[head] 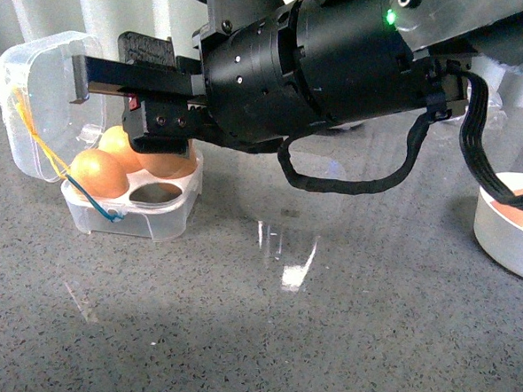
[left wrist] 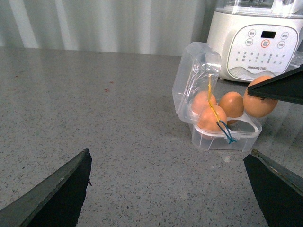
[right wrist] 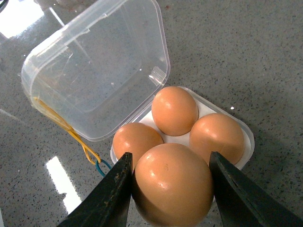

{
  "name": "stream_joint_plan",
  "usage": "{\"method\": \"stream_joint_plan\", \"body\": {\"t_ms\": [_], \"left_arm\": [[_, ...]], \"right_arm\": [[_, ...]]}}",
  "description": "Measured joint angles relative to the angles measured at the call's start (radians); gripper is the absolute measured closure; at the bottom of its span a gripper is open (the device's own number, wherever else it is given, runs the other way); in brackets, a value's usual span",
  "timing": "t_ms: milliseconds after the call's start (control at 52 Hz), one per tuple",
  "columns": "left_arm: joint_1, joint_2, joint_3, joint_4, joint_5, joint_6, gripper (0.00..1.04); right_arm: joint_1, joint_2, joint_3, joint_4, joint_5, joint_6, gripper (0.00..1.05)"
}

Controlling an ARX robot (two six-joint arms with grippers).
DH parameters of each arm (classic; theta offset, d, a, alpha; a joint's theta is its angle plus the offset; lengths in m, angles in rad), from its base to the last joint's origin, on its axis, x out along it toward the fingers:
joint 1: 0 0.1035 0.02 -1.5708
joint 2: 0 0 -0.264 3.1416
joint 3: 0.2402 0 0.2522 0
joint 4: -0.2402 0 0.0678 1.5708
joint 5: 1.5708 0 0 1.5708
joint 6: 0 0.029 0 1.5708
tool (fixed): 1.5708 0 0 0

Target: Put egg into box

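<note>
Four brown eggs can be counted. Three sit in the box (head: 127, 219): a first egg (right wrist: 174, 109) in the corner next to the lid, a second egg (right wrist: 217, 137) and a third egg (right wrist: 136, 139) in the corners either side. The fourth egg (right wrist: 173, 189) is pinched between the two fingers of the right gripper (right wrist: 170, 158). The single clear box has four cups, one empty cup (head: 155, 192) among them. Two elastic loops hang from its lid, one yellow loop (right wrist: 71, 135) and one blue loop (right wrist: 102, 165). One white bowl (head: 507, 242) stands on the counter, its contents too hidden to count. There is also one white kitchen machine (left wrist: 258, 42).

Brown egg (right wrist: 173, 184) raised above open clear box (right wrist: 94, 71), three eggs (right wrist: 174, 109) inside
</note>
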Motion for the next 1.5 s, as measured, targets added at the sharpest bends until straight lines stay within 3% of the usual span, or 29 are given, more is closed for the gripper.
{"method": "stream_joint_plan", "body": {"t_ms": [269,423,654,846,885,904,962,1000,1135,1385,1423,1500], "left_arm": [[0.000,0.000,0.000,0.000,0.000,0.000,0.07],[0.000,0.000,0.000,0.000,0.000,0.000,0.07],[0.000,0.000,0.000,0.000,-0.001,0.000,0.07],[0.000,0.000,0.000,0.000,0.000,0.000,0.07],[0.000,0.000,0.000,0.000,0.000,0.000,0.07],[0.000,0.000,0.000,0.000,-0.001,0.000,0.07],[0.000,0.000,0.000,0.000,0.001,0.000,0.07],[0.000,0.000,0.000,0.000,-0.002,0.000,0.07],[0.000,0.000,0.000,0.000,0.000,0.000,0.07],[0.000,0.000,0.000,0.000,-0.001,0.000,0.07],[0.000,0.000,0.000,0.000,-0.001,0.000,0.07],[0.000,0.000,0.000,0.000,0.000,0.000,0.07]], "right_arm": [[0.006,0.014,-0.007,0.040,0.042,0.035,0.05],[-0.014,-0.043,-0.065,0.089,0.085,0.066,0.07],[-0.095,-0.258,-0.223,0.125,0.340,0.117,0.07],[-0.114,-0.265,-0.239,0.127,0.352,0.130,0.07],[-0.100,-0.261,-0.262,0.198,0.438,0.103,0.11],[-0.098,-0.263,-0.303,0.306,0.550,0.052,0.16],[-0.107,-0.298,-0.425,0.513,0.735,-0.049,0.28],[-0.133,-0.335,-0.494,0.585,0.768,-0.077,0.35],[-0.230,-0.473,-0.671,0.660,0.732,-0.128,0.58],[-0.330,-0.640,-0.874,0.672,0.607,-0.149,0.97],[-0.343,-0.662,-0.894,0.671,0.595,-0.153,1.02],[-0.375,-0.715,-0.937,0.666,0.573,-0.152,1.01]]}}
